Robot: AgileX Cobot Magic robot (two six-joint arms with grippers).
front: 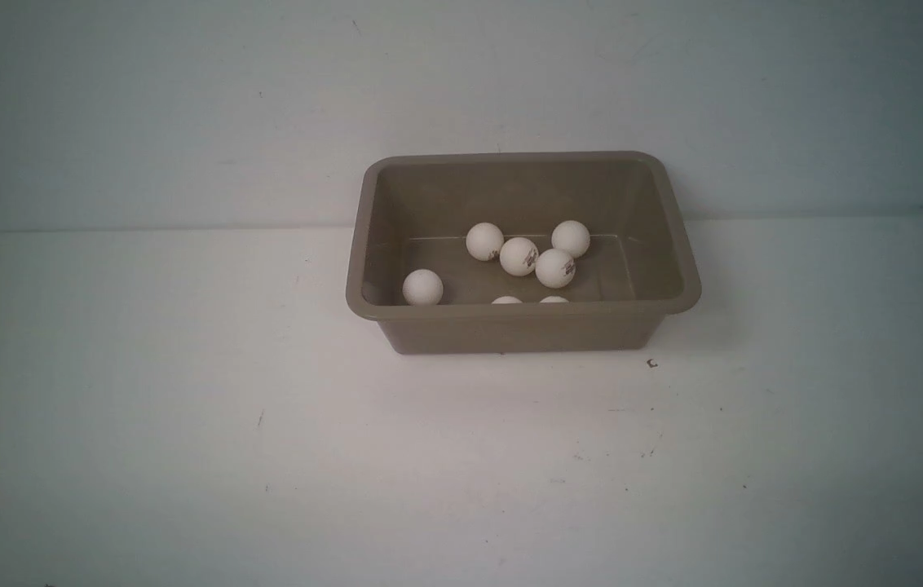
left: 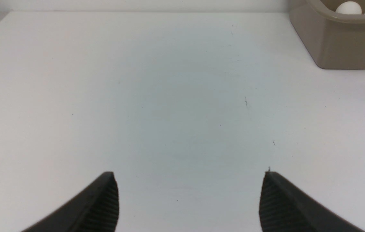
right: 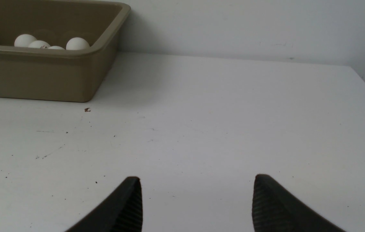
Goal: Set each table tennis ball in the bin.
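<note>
The taupe bin [front: 527, 326] stands on the white table at the middle back. Inside it lie several white table tennis balls [front: 518, 256], a cluster near the middle, one [front: 422, 287] at the left wall, two more just showing behind the near wall. Neither arm shows in the front view. In the left wrist view my left gripper [left: 189, 175] is open over bare table, with the bin [left: 347, 45] far off to one side. My right gripper [right: 197, 178] is open too, nothing between its fingers, and the bin [right: 40, 77] with ball tops [right: 77, 43] lies well ahead of it.
The table's back edge meets a pale wall. A tiny dark crumb [front: 651, 364] lies on the table near the bin's front right corner. Small dark specks mark the tabletop on the right half.
</note>
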